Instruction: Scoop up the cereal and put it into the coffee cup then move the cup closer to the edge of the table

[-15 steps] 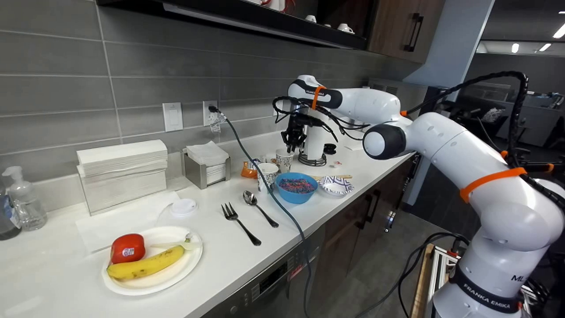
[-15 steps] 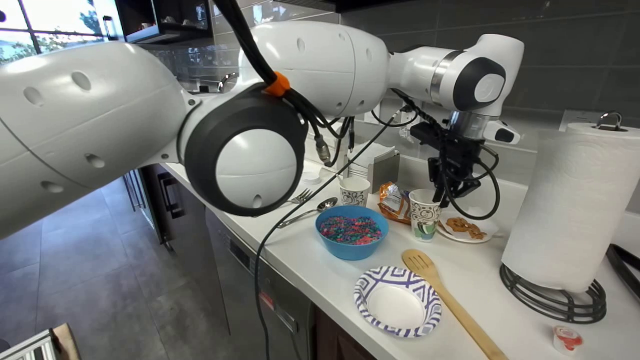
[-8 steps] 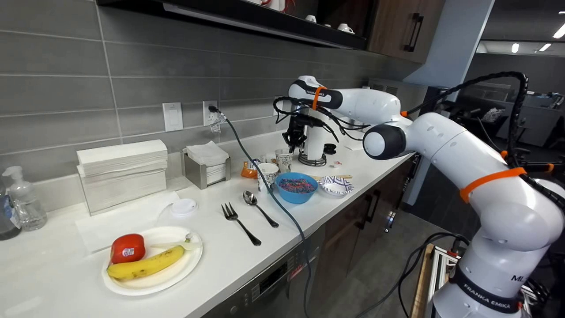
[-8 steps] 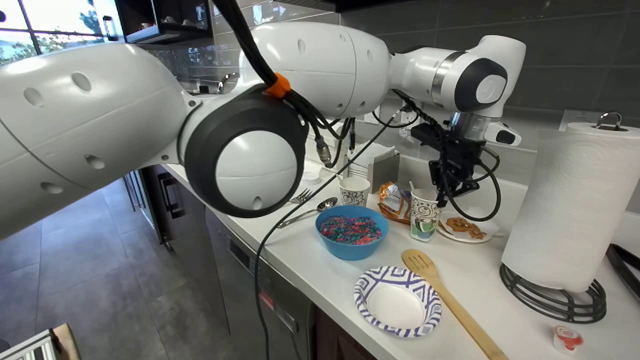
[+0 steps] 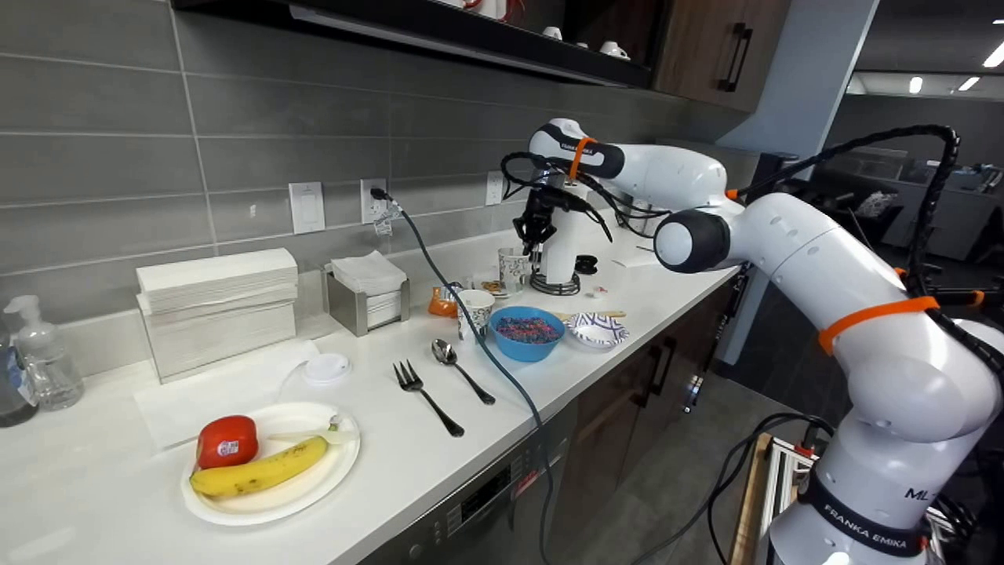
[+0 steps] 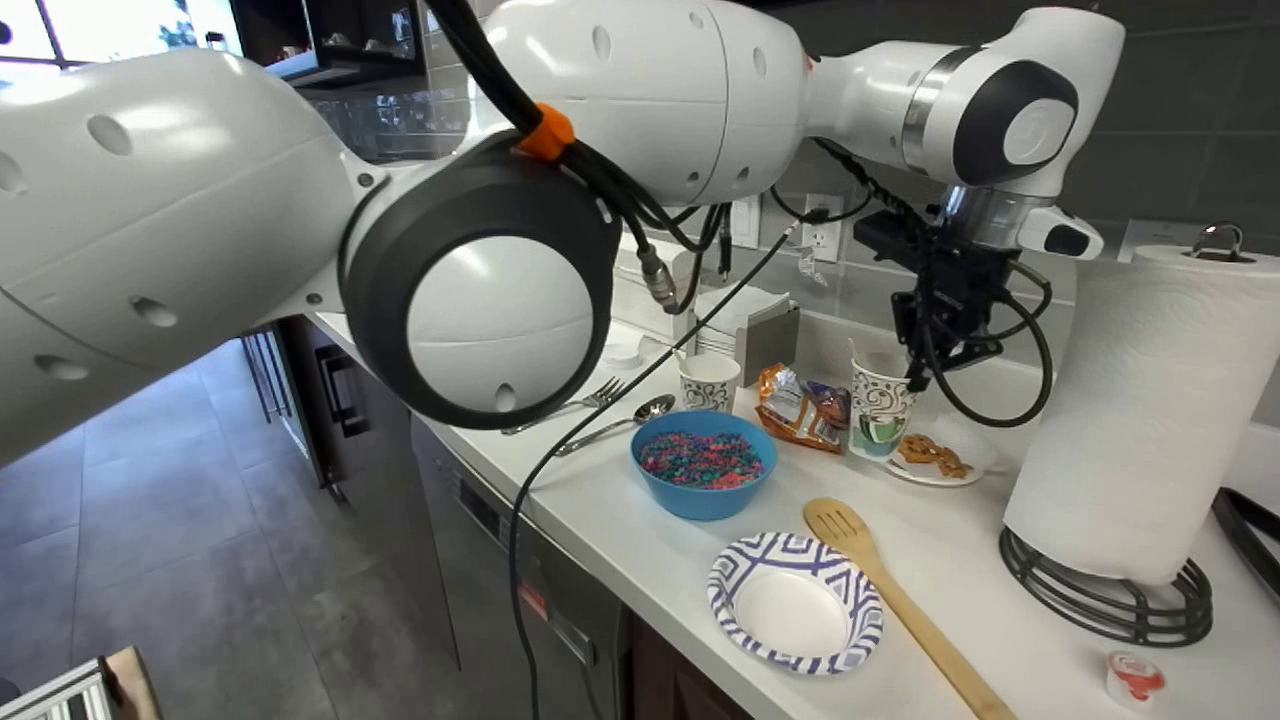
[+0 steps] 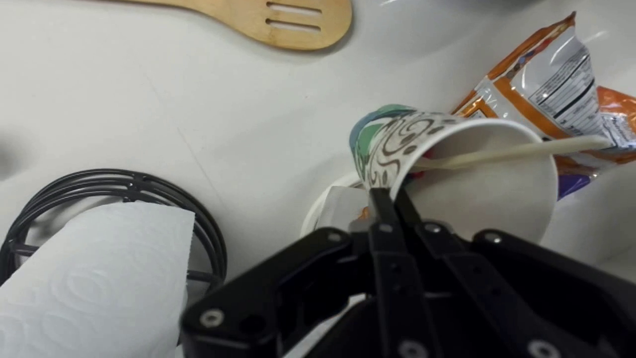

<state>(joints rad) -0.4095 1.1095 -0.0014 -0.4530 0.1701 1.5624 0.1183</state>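
Note:
The cereal (image 6: 702, 460), tiny pink, red and blue bits, fills a blue bowl (image 6: 700, 503); the bowl also shows in an exterior view (image 5: 524, 351). My gripper (image 7: 392, 196) is shut on the rim of a patterned paper coffee cup (image 7: 402, 136), one finger inside and one outside. In both exterior views the gripper (image 5: 535, 255) (image 6: 915, 380) is at the rim of the cup (image 5: 512, 271) (image 6: 880, 405), which looks slightly raised. In the wrist view the cup leans and holds a pale stick (image 7: 516, 151) and some red bits. The table (image 6: 640, 560) is the white countertop.
A second patterned cup (image 6: 709, 385) stands behind the bowl. A snack bag (image 6: 800, 410) and a plate of brown snacks (image 6: 935, 480) lie close to the held cup. A paper towel roll (image 6: 1130, 420), wooden spatula (image 6: 900, 600) and patterned paper bowl (image 6: 795, 610) stand nearby. A cable (image 6: 600, 430) crosses the counter edge.
My gripper has moved up and towards the paper towel roll, with the cup moving along. More of the snack bag shows in an exterior view. The bowl and the rest have not moved.

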